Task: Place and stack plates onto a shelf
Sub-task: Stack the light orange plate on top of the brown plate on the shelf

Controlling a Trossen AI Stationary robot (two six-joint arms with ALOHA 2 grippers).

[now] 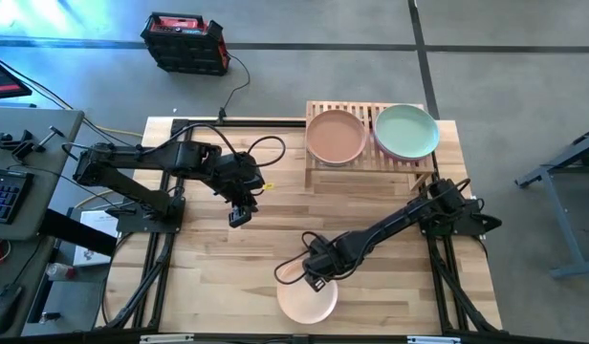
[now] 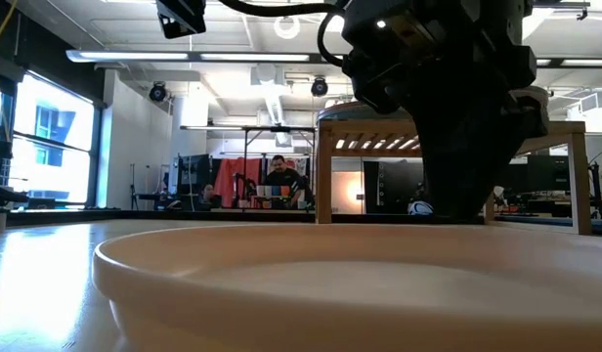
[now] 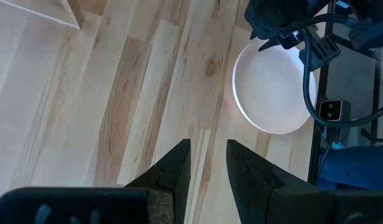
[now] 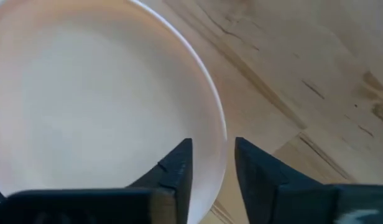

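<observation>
Rim is your hold: the cream plate (image 1: 308,299) at the table's (image 1: 208,268) near edge looks stiff, light and slick. Your right gripper (image 4: 211,163) straddles its rim, fingers apart. Left gripper (image 1: 239,216) waits mid-table, slightly parted.

I saw a cream plate (image 1: 307,300) on my pale wood table (image 1: 208,258). The rack (image 1: 366,158) held pink (image 1: 335,136) and sage (image 1: 406,131) plates.
</observation>
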